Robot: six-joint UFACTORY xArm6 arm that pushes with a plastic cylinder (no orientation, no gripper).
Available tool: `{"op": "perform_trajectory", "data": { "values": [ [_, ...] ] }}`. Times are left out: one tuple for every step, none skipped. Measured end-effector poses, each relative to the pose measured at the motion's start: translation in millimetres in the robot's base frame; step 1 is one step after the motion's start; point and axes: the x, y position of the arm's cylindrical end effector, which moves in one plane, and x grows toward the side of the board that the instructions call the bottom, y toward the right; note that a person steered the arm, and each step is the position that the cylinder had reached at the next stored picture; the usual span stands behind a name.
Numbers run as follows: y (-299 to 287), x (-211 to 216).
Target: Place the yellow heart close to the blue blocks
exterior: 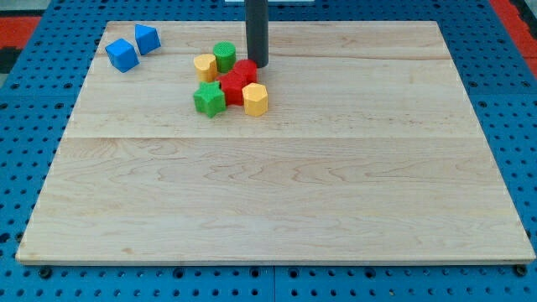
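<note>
My tip (pixel 257 65) rests on the wooden surface (pixel 277 193), just at the top-right edge of a cluster of blocks, touching or nearly touching the red block (pixel 245 70). There is no pincer, only the rod.

The yellow heart (pixel 205 66) sits at the cluster's left, beside the green cylinder (pixel 224 55). Below lie a red star (pixel 232 86), a green star (pixel 209 98) and a yellow hexagon (pixel 255 98). The two blue blocks (pixel 122 55) (pixel 147 39) lie well apart from the heart, at the view's top left.

Yellow heart (pixel 205 66) lies flat beside the green cylinder (pixel 224 56); two blue blocks (pixel 122 55) (pixel 147 39) sit well apart, top left.
</note>
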Motion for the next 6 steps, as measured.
{"op": "perform_trajectory", "data": {
  "values": [
    [-8,30],
    [-2,42],
    [-25,18],
    [-48,3],
    [-120,1],
    [-113,-21]
  ]
}}
